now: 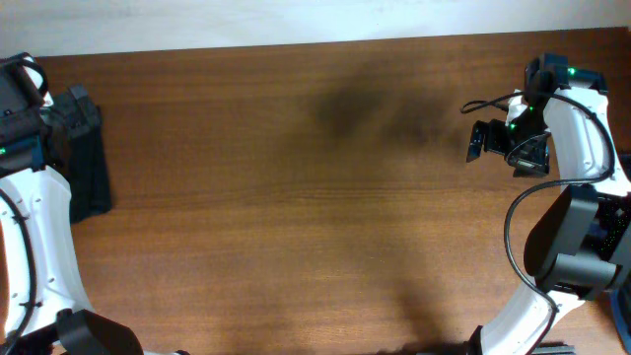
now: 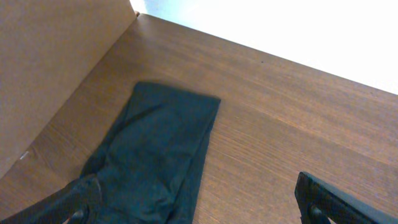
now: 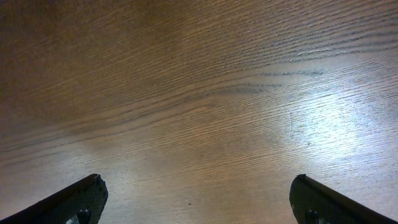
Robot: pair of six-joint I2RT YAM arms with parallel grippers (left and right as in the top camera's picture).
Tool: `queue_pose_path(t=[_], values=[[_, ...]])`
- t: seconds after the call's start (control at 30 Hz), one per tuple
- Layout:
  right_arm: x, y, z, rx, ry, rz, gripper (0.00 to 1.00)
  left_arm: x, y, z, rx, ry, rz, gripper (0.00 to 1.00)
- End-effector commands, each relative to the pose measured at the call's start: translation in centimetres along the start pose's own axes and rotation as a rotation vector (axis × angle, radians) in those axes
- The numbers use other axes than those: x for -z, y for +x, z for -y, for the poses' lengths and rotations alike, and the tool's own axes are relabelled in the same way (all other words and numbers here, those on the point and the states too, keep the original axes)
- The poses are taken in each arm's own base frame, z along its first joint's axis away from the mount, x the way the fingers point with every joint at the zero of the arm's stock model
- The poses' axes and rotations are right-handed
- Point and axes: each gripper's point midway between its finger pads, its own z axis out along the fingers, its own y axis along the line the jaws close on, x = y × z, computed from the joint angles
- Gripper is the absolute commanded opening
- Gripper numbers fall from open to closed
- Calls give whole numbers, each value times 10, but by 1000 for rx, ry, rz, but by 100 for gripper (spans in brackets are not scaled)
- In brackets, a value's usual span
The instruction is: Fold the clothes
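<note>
A dark folded garment (image 1: 87, 163) lies at the table's far left edge. It looks black from overhead and dark teal in the left wrist view (image 2: 161, 149), folded into a long soft strip. No logo shows, so I cannot tell for sure that it is the black T-shirt. My left gripper (image 2: 199, 208) is open well above the garment, with one finger over the fabric and the other over bare wood. It holds nothing. My right gripper (image 1: 480, 140) is open and empty over bare wood at the far right, as the right wrist view (image 3: 193, 202) also shows.
The brown wooden table (image 1: 315, 197) has a pale wall along its back edge (image 1: 296, 20). A brown panel (image 2: 43, 62) stands to the garment's left in the left wrist view. The right arm's black cable (image 1: 488, 102) loops near its wrist.
</note>
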Motion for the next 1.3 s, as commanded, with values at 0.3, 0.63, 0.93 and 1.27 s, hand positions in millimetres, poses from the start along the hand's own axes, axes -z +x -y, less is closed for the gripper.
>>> queue_pose_path(t=[0.3,0.63,0.93,1.27], values=[[79,7,-15,56,-11,230,99,-2,3,3,11,12,-9,99],[206,79,-66,236,-97,615,99,-2,3,3,11,12,-9,99],[283,182,-104,500,-236,902,98,-2,3,3,11,12,-9,99],[301,235,-80,511,-397,1305,99,-2,3,3,11,12,-9,99]])
